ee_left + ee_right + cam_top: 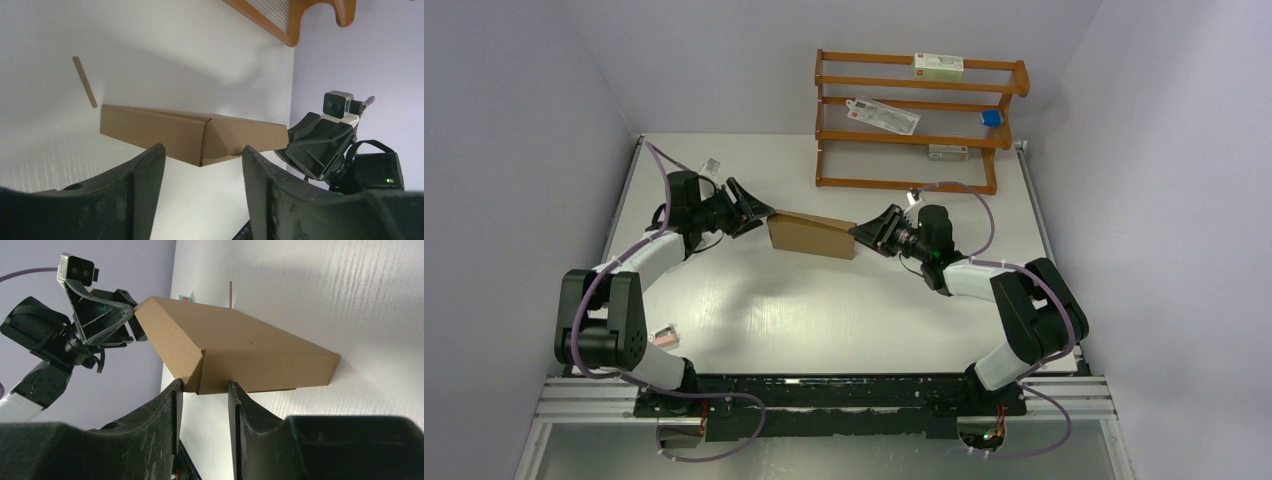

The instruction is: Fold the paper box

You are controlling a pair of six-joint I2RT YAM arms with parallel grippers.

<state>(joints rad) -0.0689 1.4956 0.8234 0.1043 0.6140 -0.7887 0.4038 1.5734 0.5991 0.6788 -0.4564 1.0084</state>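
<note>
White surface (pixel 824 320): folded box (pixel 811 236) is at its middle. Left gripper (pixel 762 214) gapes at one end, holding nothing; right gripper (pixel 862 232) is half-closed at the other, hold unclear. An uneven squeeze could spring the box open.

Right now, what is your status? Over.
Left tool open at one box end. Right tool at other end, grip unclear. Box folded. Loose strip beside it.

The paper box (pixel 812 236): plain brown corrugated cardboard, shown folded shut into a flat rectangular mailer. It is seen at the far half of the white desk (pixel 824 310), near the middle, with its long axis running left to right and slightly skewed. A tucked flap seam is seen at one short end. Whether it lies flat on the desk cannot be told.
</note>
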